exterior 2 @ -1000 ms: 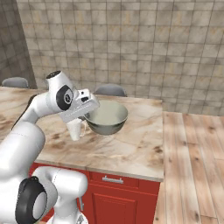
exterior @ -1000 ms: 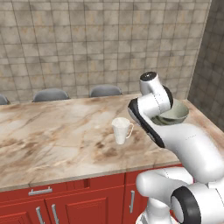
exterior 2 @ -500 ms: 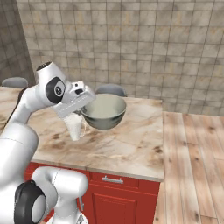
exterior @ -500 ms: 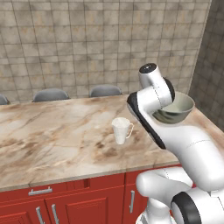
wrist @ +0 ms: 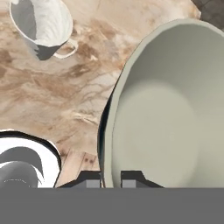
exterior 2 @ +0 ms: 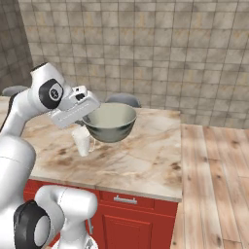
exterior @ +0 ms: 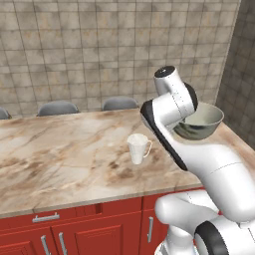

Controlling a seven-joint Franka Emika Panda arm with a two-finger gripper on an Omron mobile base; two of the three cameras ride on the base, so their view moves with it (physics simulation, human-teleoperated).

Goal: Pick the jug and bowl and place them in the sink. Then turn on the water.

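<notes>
At the bottom of the hand view, the end effector (wrist: 111, 179) is clamped on the rim of the bowl (wrist: 168, 109), one dark finger tip on either side of the wall, with the pale cream inside spreading over the right half of that frame. In the right base view the end effector (exterior 2: 86, 113) sits at centre left, gripping the near-left edge of the bowl (exterior 2: 111, 123), which hangs in the air clear of the worktop (exterior 2: 141, 160) with its grey-green underside showing (roughly level, mouth up). The left base view puts the bowl (exterior: 200, 122) at centre right, partly behind the white arm, above the right end of the marbled worktop (exterior: 60, 154). Below the arm, red cabinet fronts (exterior: 74, 231) run along the bottom of that frame. The jug (exterior: 138, 148) stands upright on the worktop near the frame's centre, well apart from the bowl, handle to the right; in the right base view the jug (exterior 2: 82, 141) peeks out at centre left, just below the end effector, and in the hand view the jug (wrist: 41, 26) lies in the upper left corner. Further back, grey chair backs (exterior: 119, 103) rise behind the far edge of the worktop, and a tiled wall (exterior: 99, 50) covers the top of the frame. Wooden floor (exterior 2: 214, 185) runs down the right side of the right base view.
</notes>
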